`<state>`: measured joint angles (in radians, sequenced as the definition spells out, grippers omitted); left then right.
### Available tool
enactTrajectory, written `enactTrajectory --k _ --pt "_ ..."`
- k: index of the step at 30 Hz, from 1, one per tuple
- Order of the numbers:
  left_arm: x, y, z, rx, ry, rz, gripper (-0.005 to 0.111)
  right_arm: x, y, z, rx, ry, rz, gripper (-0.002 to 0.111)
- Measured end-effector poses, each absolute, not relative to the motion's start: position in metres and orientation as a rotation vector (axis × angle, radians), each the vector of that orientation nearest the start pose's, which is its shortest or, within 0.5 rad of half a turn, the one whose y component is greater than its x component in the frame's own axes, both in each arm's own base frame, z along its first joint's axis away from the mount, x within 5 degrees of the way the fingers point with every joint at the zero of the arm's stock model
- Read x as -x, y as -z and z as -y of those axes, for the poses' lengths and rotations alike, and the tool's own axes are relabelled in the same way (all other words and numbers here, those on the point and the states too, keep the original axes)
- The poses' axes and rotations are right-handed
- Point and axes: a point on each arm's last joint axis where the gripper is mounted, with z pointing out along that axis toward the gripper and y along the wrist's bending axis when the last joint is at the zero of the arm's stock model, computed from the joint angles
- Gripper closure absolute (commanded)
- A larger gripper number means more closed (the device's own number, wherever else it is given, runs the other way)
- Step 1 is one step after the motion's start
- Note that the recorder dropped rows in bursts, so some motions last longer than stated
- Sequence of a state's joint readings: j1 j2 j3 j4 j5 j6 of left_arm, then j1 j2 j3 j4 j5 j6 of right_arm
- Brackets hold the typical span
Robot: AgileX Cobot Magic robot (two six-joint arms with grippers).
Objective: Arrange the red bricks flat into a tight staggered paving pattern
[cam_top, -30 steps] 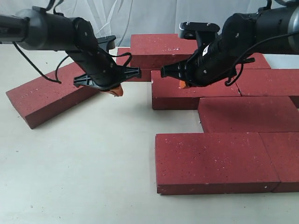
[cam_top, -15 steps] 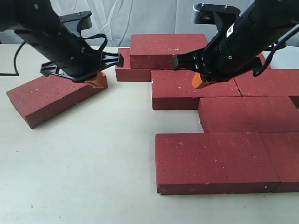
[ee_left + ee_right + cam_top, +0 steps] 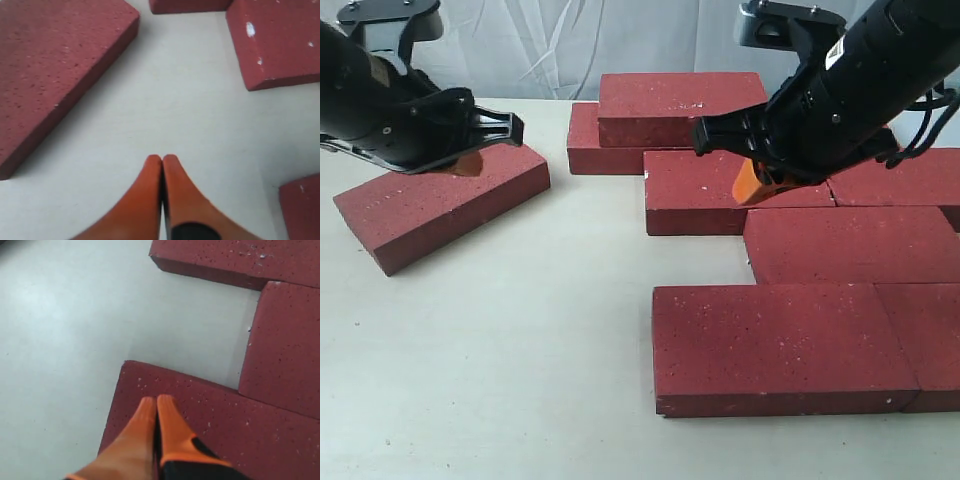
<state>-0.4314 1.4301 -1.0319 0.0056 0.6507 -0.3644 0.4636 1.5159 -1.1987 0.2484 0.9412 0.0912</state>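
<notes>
At least eight red bricks (image 3: 785, 345) are showing on the pale tabletop (image 3: 520, 350), with a white curtain (image 3: 570, 40) hanging behind. The left gripper (image 3: 162, 159) and right gripper (image 3: 156, 400) are both pressing their orange fingers together, empty.

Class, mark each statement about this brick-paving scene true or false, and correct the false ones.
1. The left gripper and the right gripper are both shut and hold nothing. True.
2. The angled brick on the left of the exterior view touches the other bricks. False: bare table separates it from them.
3. The right gripper's tips are over a red brick. True.
4. One brick stands upright on its end. False: every brick in view lies flat.
</notes>
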Motion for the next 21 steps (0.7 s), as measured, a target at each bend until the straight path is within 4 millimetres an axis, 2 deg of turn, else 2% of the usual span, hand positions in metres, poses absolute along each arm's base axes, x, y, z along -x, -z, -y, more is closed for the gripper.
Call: enactTrajectory --k 6,11,15,21 --pt "-0.264 -0.261 0.112 -0.059 0.164 -2.602 0.107 -0.247 -0.301 -0.164 0.502 -0.478 -2.752 0.109" --pt "-0.259 -0.256 0.109 -0.049 0.130 -2.655 0.107 -0.232 -0.299 -0.166 0.578 -0.454 -2.750 0.109" --pt "-0.257 -0.258 0.109 -0.027 0.157 -2.658 0.107 -0.226 -0.280 -0.160 0.601 -0.380 -2.757 0.109" --pt "-0.258 -0.259 0.111 -0.009 0.190 -2.647 0.107 -0.217 -0.239 -0.149 0.608 -0.307 -2.780 0.109"
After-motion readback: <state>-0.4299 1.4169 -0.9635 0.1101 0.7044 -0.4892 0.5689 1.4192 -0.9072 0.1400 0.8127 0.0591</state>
